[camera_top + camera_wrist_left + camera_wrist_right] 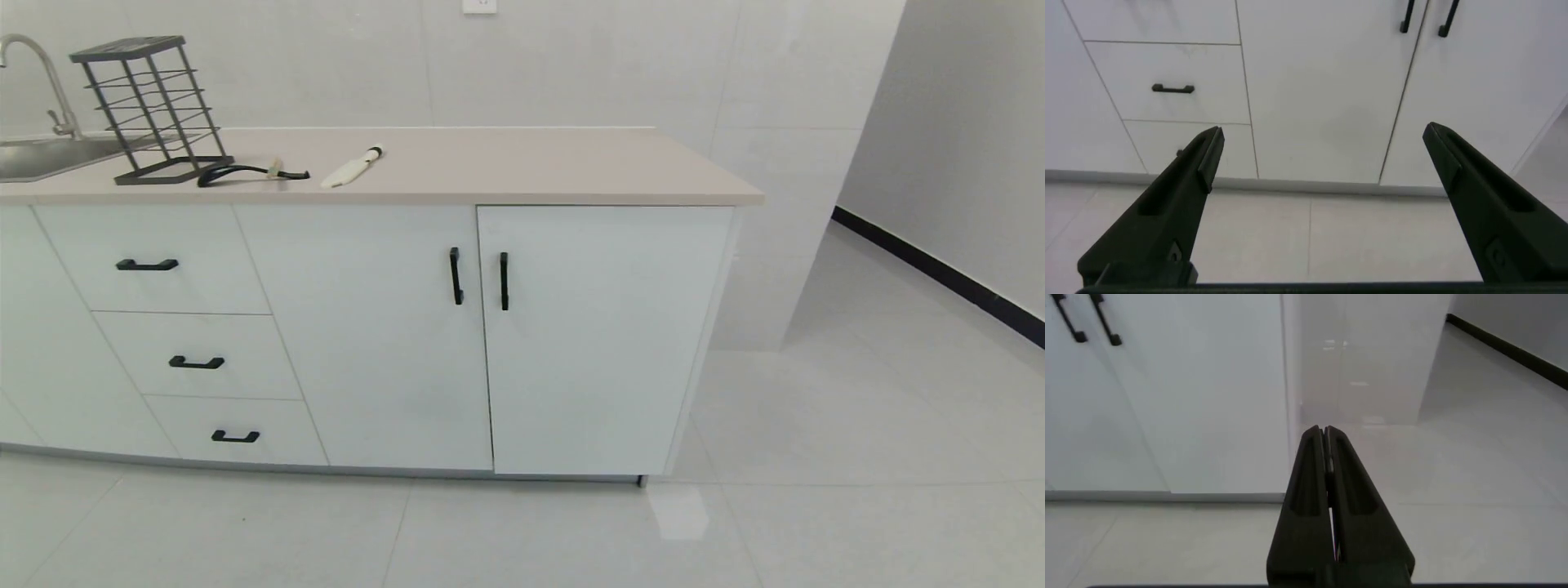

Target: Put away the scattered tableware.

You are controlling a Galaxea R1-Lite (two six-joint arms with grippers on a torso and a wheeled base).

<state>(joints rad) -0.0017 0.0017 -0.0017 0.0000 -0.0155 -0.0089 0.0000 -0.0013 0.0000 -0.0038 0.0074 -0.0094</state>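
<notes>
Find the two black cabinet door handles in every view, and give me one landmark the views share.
Head view: door handles side by side, mid-cabinet.
Left wrist view: cut off at the picture's edge, beyond the left gripper.
Right wrist view: at a corner, away from the right gripper.
Shared landmark: the right-hand cabinet door.

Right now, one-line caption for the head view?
White knife and black utensil lie on the counter beside a wire rack.

We see a black wire rack point(128, 48), a black curved utensil point(237, 171) and a white-bladed knife point(344, 172) on a plain beige countertop point(555, 167); the white cabinet doors point(604, 343) carry black bar handles point(456, 276).
</notes>
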